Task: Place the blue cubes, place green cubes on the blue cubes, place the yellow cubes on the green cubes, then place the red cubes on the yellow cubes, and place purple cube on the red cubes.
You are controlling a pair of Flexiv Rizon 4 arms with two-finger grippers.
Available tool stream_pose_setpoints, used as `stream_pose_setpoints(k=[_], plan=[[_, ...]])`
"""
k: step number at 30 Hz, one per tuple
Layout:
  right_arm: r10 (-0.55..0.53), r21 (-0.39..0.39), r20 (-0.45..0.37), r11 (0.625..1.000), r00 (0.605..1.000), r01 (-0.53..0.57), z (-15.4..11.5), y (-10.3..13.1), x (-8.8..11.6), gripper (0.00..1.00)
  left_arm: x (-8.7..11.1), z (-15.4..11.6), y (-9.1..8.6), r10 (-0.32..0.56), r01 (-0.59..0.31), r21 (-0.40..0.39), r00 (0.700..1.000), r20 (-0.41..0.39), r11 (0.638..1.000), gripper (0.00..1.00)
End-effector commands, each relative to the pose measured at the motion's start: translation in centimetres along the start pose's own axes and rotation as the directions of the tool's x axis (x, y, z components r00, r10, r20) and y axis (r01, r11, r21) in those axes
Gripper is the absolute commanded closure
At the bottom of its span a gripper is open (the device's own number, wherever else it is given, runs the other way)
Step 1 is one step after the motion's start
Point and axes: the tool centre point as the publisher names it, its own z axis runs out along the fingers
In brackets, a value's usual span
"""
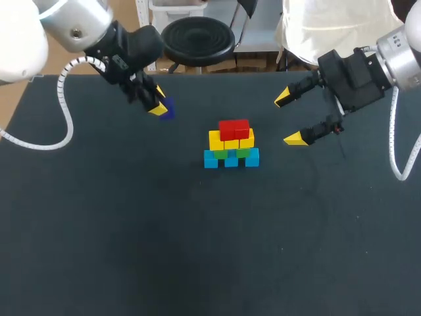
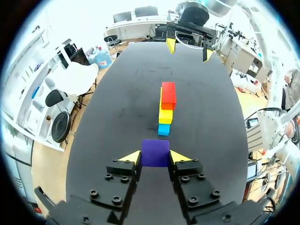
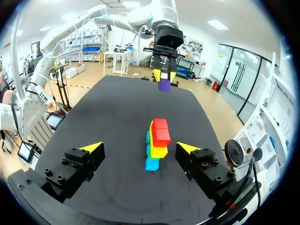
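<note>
A stepped stack stands mid-table: blue cubes (image 1: 230,158) at the base, green cubes (image 1: 231,153) on them, yellow cubes (image 1: 231,139) above, red cubes (image 1: 234,128) on top. My left gripper (image 1: 158,107) is above the table's far left, shut on the purple cube (image 1: 167,109). In the left wrist view the purple cube (image 2: 155,152) sits between the yellow fingertips (image 2: 131,156), with the stack (image 2: 167,107) ahead. My right gripper (image 1: 291,118) stands wide open to the right of the stack, holding nothing. In the right wrist view the stack (image 3: 157,143) lies ahead between its spread fingers (image 3: 92,147).
The dark table (image 1: 131,230) has bare surface all around the stack. The left arm's white cable (image 1: 62,99) loops over the table's far left corner.
</note>
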Motion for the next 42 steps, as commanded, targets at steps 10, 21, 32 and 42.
stream_pose_setpoints(k=[10, 21, 32, 42], plan=[[-0.001, 0.0, 0.002, 1.0, 1.0, 0.001, 0.0, 0.0, 0.0, 0.0, -4.3, -0.9, -2.6, -0.053, 0.056, 0.038, 0.996, -0.066, 0.998, 1.0], [-0.001, 0.0, 0.002, 1.0, 1.0, 0.001, 0.0, 0.0, 0.0, 0.0, -8.2, 1.2, -4.7, 0.025, -0.019, 0.082, 0.997, -0.071, 0.996, 1.0], [-0.001, 0.0, 0.002, 1.0, 1.0, 0.001, 0.0, 0.0, 0.0, 0.0, -8.8, 3.5, -3.3, -0.011, 0.019, 0.082, 0.995, -0.098, 0.996, 1.0], [-0.001, 0.0, 0.002, 1.0, 1.0, 0.001, 0.0, 0.0, 0.0, 0.0, -7.2, 3.9, -1.3, -0.081, 0.085, 0.087, 0.995, -0.051, 0.993, 1.0]])
